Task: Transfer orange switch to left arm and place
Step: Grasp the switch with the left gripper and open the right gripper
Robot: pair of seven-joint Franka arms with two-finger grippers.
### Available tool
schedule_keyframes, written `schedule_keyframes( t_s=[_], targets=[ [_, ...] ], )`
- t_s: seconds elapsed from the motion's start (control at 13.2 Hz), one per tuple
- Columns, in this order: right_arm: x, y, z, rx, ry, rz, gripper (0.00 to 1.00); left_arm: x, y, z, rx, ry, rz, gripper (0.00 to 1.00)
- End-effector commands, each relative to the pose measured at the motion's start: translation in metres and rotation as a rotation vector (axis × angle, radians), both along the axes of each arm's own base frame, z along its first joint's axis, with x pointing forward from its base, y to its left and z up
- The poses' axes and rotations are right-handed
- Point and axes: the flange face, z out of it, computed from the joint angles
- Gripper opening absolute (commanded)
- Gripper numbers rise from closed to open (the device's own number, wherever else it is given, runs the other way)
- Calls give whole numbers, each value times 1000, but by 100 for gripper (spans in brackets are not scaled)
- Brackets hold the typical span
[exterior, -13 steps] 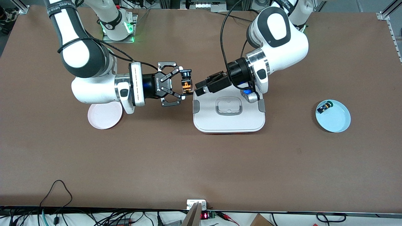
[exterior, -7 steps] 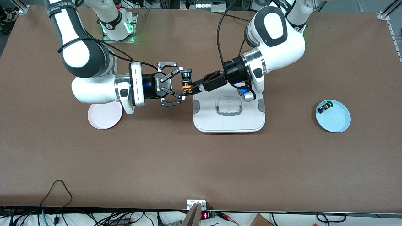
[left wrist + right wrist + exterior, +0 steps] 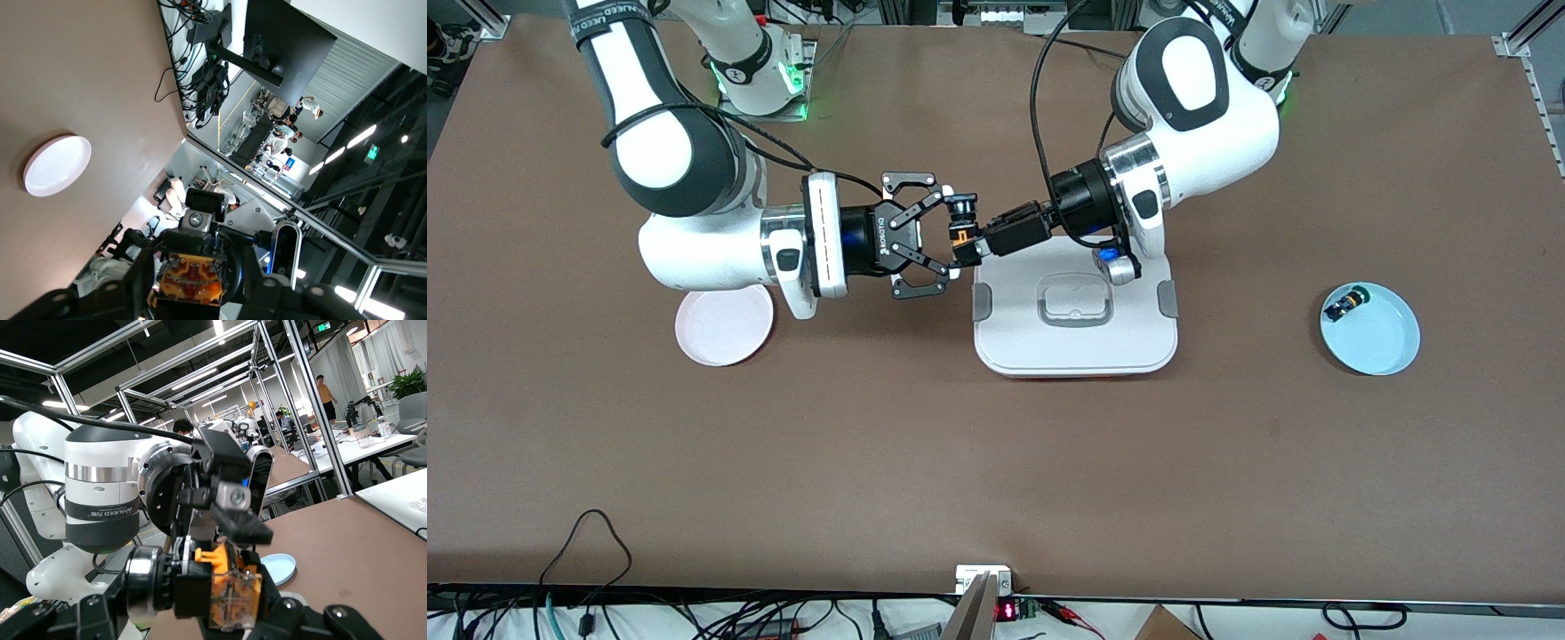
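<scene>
The orange switch [image 3: 960, 235] hangs in the air just off the corner of the white box [image 3: 1076, 348], on the side toward the right arm's end of the table. My right gripper [image 3: 952, 234] is shut on it. My left gripper [image 3: 979, 246] reaches in over the box's corner and is closing its fingers on the switch's orange base. In the left wrist view the orange base [image 3: 191, 280] fills the space between the left gripper [image 3: 197, 288] fingers. In the right wrist view the switch [image 3: 233, 593] sits in the right gripper [image 3: 230, 603].
A pink plate [image 3: 725, 331] lies under the right arm's forearm. A light blue plate [image 3: 1385, 345] toward the left arm's end holds a small blue-and-black switch [image 3: 1345, 304]. Cables and a small device sit along the table edge nearest the front camera.
My left gripper has moved in from over the box to the switch and its fingers are closing on it. The right arm has shifted slightly toward the box with the switch.
</scene>
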Motion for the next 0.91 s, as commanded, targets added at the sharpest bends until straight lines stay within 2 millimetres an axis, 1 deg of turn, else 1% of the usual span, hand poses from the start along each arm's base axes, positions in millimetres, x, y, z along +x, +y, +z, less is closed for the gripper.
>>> schedule_keyframes(
  t_s=[0.0,0.08,0.53,0.61,0.68,0.83],
  targets=[
    [-3,0,4,13,0,-14,29,3,-4,1,8,-61,0,1],
    [-3,0,3,12,1,-14,29,2,-4,2,10,-64,-1,0],
    [-4,1,4,12,0,-13,29,7,3,5,9,-68,9,0],
    [-2,-1,4,14,-2,-16,41,9,6,5,11,-70,13,0],
    [-2,-1,5,18,4,-19,99,10,7,5,12,-70,16,0],
    [-3,-3,7,22,24,-21,100,12,11,5,13,-70,22,0]
  ],
)
